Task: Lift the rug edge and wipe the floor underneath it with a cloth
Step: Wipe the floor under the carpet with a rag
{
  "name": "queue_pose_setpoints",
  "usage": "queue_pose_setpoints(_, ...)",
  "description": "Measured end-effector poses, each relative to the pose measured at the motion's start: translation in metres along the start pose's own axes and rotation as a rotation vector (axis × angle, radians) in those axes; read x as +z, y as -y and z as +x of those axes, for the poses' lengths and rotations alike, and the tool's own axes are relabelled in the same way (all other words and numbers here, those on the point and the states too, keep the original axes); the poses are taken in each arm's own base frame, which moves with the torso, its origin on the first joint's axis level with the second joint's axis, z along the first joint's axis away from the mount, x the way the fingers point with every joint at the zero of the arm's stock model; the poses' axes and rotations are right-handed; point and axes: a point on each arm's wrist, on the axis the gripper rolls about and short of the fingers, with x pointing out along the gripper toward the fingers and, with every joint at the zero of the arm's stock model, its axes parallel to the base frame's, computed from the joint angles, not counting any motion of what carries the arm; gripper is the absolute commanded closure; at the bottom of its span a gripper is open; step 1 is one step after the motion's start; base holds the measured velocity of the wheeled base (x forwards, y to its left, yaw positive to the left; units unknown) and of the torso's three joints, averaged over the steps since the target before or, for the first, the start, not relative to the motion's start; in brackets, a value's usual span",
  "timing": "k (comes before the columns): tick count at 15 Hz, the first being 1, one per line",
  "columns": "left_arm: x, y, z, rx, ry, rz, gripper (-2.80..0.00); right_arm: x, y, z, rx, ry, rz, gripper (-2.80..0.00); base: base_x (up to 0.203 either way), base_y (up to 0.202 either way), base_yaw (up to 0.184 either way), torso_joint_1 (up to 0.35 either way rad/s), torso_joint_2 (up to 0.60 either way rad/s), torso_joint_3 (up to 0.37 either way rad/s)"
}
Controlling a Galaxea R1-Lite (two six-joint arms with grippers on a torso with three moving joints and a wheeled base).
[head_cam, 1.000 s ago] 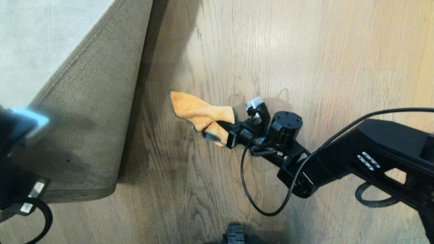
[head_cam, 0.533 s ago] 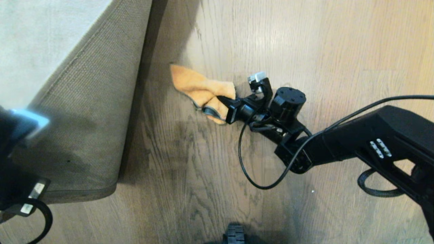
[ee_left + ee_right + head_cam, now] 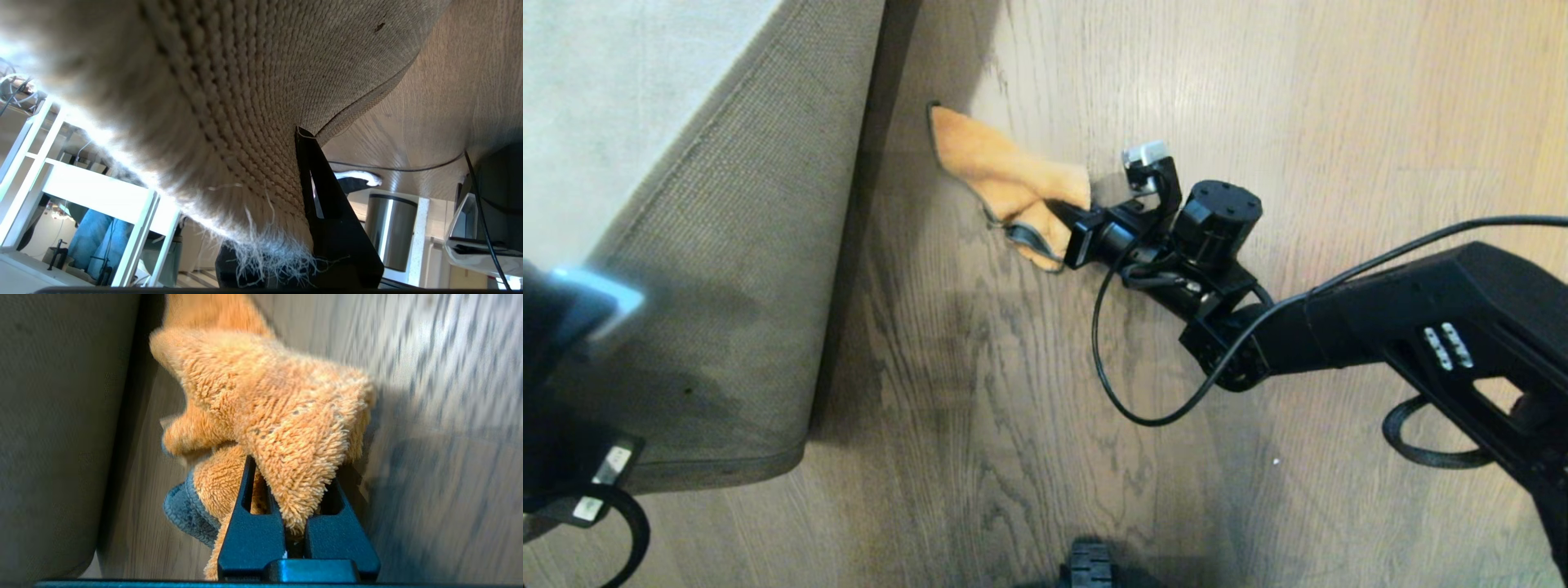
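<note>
- Brown wood-grain plank flooring [image 3: 1029,425], streaked with dark grain, fills most of the head view.
- A pale grey short-pile rug edge [image 3: 727,269] is folded back at the left of the frame, its tan woven mesh backing turned upward and a rounded fold seen at lower left.
- The left gripper [image 3: 322,192], black and wedge-shaped, is seen clamped shut on the frayed rug border in the left wrist view.
- A small fuzzy orange-yellow microfibre cloth [image 3: 1005,175] with a grey-blue stitched border is spread on the floor at upper centre, just beside the lifted rug.
- The right gripper [image 3: 1058,233] is closed on the cloth's bunched end [image 3: 286,428].
</note>
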Motion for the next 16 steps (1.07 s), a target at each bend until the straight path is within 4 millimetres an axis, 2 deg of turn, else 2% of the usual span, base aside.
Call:
queue_pose_setpoints(3, 0.0, 0.0, 0.0, 0.0, 0.0, 0.0, 0.0, -0.022, -0.009, -0.017, 0.009, -0.06, 0.02, 0.0, 0.0, 0.0, 0.0, 0.0, 0.0, 0.0)
queue_pose_setpoints(5, 0.0, 0.0, 0.0, 0.0, 0.0, 0.0, 0.0, -0.039, -0.023, -0.034, 0.028, -0.11, 0.039, 0.0, 0.0, 0.0, 0.0, 0.0, 0.0, 0.0)
queue_pose_setpoints(7, 0.0, 0.0, 0.0, 0.0, 0.0, 0.0, 0.0, -0.054, -0.044, -0.052, 0.065, -0.155, 0.06, 0.0, 0.0, 0.0, 0.0, 0.0, 0.0, 0.0)
queue_pose_setpoints(9, 0.0, 0.0, 0.0, 0.0, -0.001, 0.001, 0.0, -0.06, -0.071, -0.061, 0.124, -0.177, 0.08, 0.0, 0.0, 0.0, 0.0, 0.0, 0.0, 0.0)
queue_pose_setpoints(12, 0.0, 0.0, 0.0, 0.0, -0.001, 0.001, 0.0, -0.062, -0.09, -0.057, 0.173, -0.176, 0.092, 0.0, 0.0, 0.0, 0.0, 0.0, 0.0, 0.0)
queue_pose_setpoints(16, -0.003, 0.001, 0.001, 0.0, -0.009, 0.008, 0.0, -0.054, -0.09, -0.027, 0.18, -0.084, 0.078, 0.0, 0.0, 0.0, 0.0, 0.0, 0.0, 0.0)
